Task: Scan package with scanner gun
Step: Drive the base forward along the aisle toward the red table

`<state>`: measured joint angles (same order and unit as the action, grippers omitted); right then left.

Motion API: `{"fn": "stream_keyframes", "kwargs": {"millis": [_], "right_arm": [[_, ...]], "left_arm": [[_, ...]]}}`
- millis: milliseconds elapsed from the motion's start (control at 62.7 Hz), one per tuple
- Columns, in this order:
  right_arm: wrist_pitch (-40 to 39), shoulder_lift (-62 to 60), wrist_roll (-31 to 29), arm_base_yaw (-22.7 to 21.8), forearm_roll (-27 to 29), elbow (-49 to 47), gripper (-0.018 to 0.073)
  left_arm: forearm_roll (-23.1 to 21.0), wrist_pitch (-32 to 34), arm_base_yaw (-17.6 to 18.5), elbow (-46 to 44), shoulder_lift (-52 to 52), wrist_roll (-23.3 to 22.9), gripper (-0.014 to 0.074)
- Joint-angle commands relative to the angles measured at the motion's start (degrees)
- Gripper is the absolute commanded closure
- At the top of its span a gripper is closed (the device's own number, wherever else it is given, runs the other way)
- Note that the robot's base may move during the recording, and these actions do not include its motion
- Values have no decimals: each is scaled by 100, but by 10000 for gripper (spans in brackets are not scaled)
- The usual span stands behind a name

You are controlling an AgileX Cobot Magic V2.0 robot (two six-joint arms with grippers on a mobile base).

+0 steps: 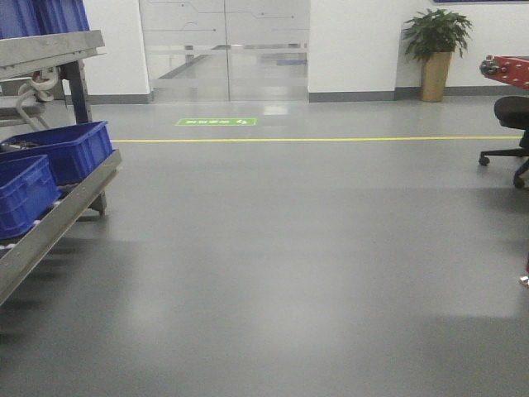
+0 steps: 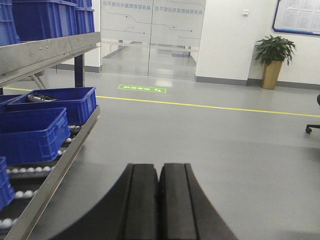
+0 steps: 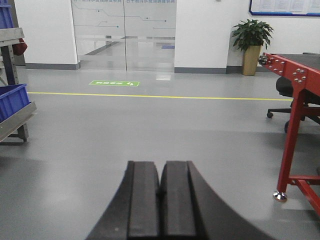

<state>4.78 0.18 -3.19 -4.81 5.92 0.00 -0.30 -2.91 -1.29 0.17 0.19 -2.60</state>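
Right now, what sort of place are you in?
Probably a warehouse or factory logistics hall: blue bins sit on a roller rack, a yellow line is painted across a wide grey floor, and a red steel frame stands to the right.

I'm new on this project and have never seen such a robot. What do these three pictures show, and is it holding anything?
This is a two-armed robot on a wheeled base. One picture looks forward from its body across a grey floor towards glass doors. The other two come from a camera on each wrist. The black shapes at the bottom are the left gripper and the right gripper, both closed and holding nothing. To the left stands a rack of blue bins. To the right are a red frame and an office chair. No package or scanner gun shows in any view.
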Motion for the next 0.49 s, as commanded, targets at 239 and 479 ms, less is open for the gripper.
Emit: {"fn": "stream_keyframes", "kwargs": {"millis": [239,479], "right_arm": [[-92,-18,-21,-9,-7,0,727],[-92,-18,-21,-9,-7,0,727]], "left_arm": [[-13,86,28,-17,-19,26,707],[-13,86,28,-17,-19,26,707]]}}
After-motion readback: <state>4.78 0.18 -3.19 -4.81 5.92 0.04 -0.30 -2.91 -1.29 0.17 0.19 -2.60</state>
